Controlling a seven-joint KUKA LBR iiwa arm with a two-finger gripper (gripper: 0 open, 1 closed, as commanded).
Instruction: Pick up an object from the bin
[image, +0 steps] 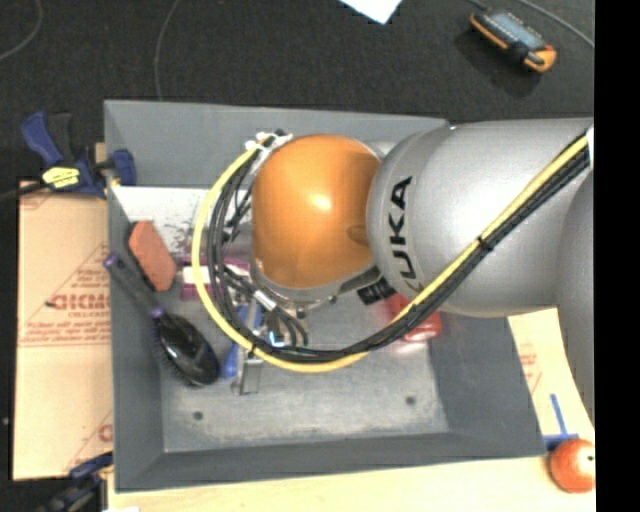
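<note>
The gripper (250, 362) hangs low over the grey bin (340, 405), near the middle of its floor, tucked under the arm's orange cover (315, 210) and a loop of yellow and black cables (300, 358). That cover and the cables hide most of it, so whether it is open or closed cannot be told, and nothing can be seen held in it. Just beside it, on the view's left, lies a small blue piece (232, 360), partly hidden. A little further left is a black spoon-shaped thing (190, 350), whose dark handle runs up and away towards the bin's left wall. Beyond that, further from the gripper towards the back-left corner, lies a reddish-orange block (152, 252), with a purple thing (213, 270) between it and the cables. On the gripper's other side, under the silver arm (470, 230), a red thing (418, 325) peeks out.
</note>
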